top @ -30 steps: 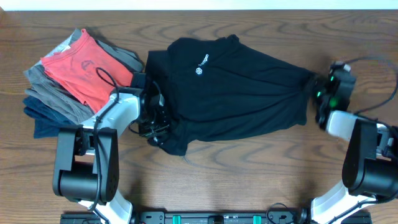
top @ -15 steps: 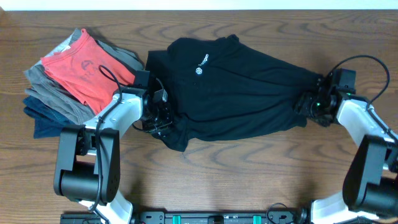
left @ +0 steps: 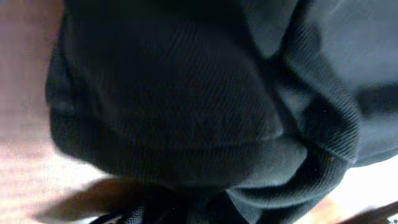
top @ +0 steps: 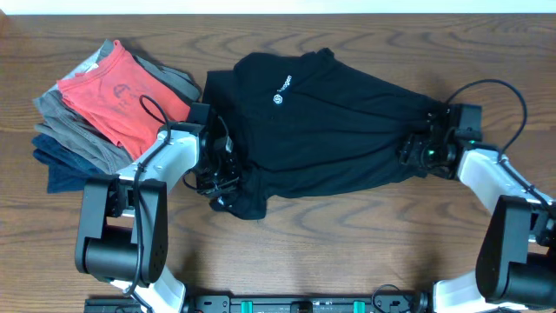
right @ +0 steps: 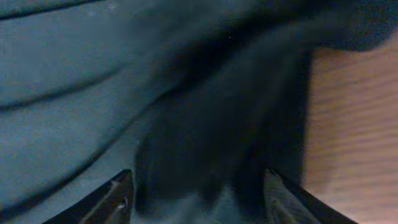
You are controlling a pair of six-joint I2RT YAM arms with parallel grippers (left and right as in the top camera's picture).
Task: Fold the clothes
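Observation:
The black shirt lies spread and rumpled across the middle of the wooden table, its white round logo facing up. My left gripper is at the shirt's lower left edge, where the fabric bunches. In the left wrist view black cloth fills the frame and gathers into the jaws; the fingers are hidden. My right gripper is over the shirt's right end. In the right wrist view its fingers stand wide apart with dark fabric between them.
A stack of folded clothes sits at the left: a red tee on top, grey garments and a navy one beneath. Bare wooden table lies in front of the shirt.
My right gripper has moved toward the front of the table along the shirt's right end. My left gripper has shifted slightly, and the shirt's lower left corner moved with it.

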